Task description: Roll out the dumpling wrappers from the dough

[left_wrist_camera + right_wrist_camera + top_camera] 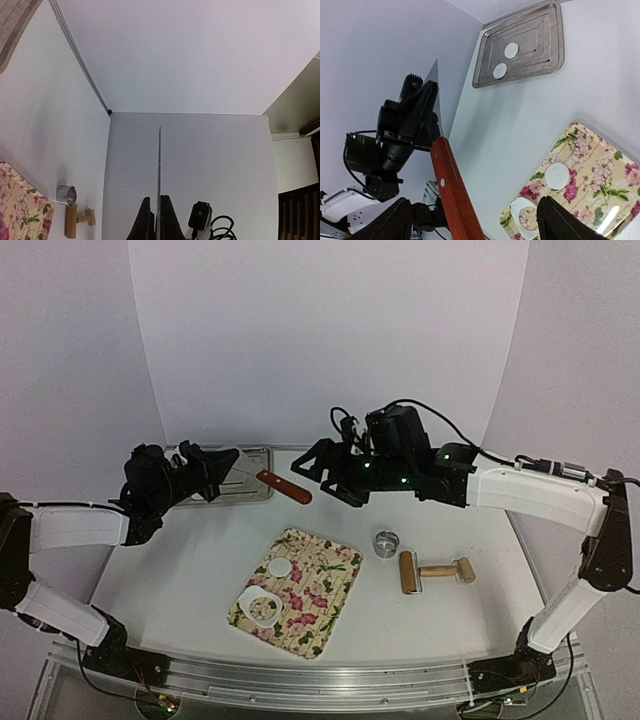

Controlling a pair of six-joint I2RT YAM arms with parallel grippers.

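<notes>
**Limp dough discs: lift from beneath, never by the rim**

We see two dumpling wrappers [511, 50] lying flat on the metal tray [540, 45] at the table's 11 o'clock. A third wrapper [280, 567] lies on the floral mat [320, 585] near 6 o'clock. We judge them light, soft, tacky and easily torn, so a blade slid underneath suits best. The left gripper [158, 200] pinches the wooden-handled spatula [451, 190] by its blade. The right gripper [476, 210] is spread wide either side of the handle.
</notes>
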